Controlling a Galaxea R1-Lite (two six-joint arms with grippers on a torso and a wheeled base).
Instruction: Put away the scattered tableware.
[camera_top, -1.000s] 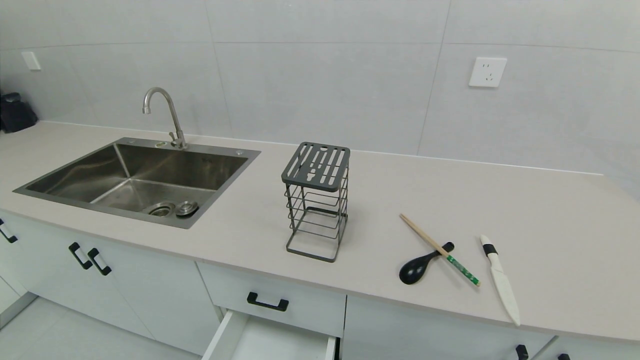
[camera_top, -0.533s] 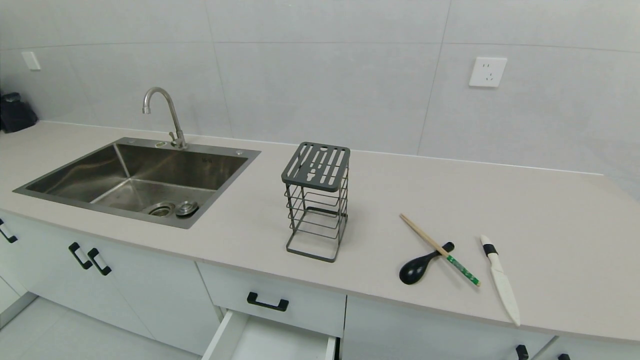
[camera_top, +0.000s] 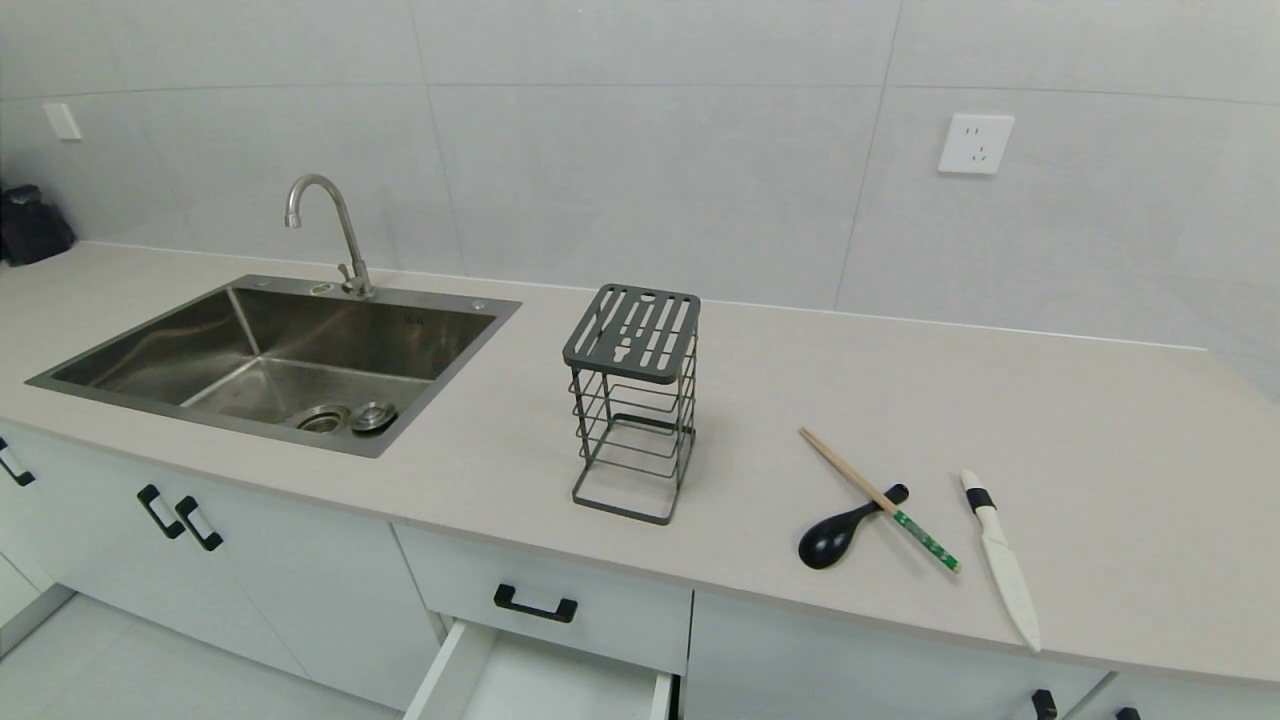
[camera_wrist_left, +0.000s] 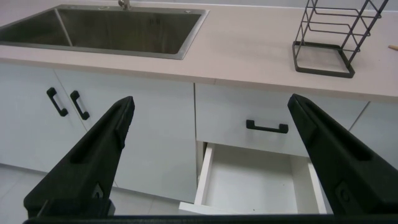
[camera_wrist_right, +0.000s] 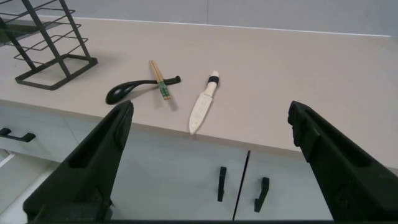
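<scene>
The left gripper (camera_wrist_left: 210, 102) stands with its jaws spread wide and nothing between them, out in front of the white cabinets. An open drawer (camera_wrist_left: 255, 180) lies under the countertop's front edge.

The right gripper (camera_wrist_right: 210, 107) is likewise wide and empty, off the front edge of the countertop (camera_top: 900, 380) toward its right end.

The tableware lies on that right part, near the front edge. A black spoon (camera_top: 835, 535) lies with its bowl toward the edge. Wooden chopsticks (camera_top: 880, 498) lie across its handle. A white knife (camera_top: 1000, 560) lies just beside them on the right, apart, with its tip at the edge.

A dark wire utensil rack (camera_top: 632, 400) stands upright mid-counter, between the tableware and the steel sink (camera_top: 150, 385) at the left.
</scene>
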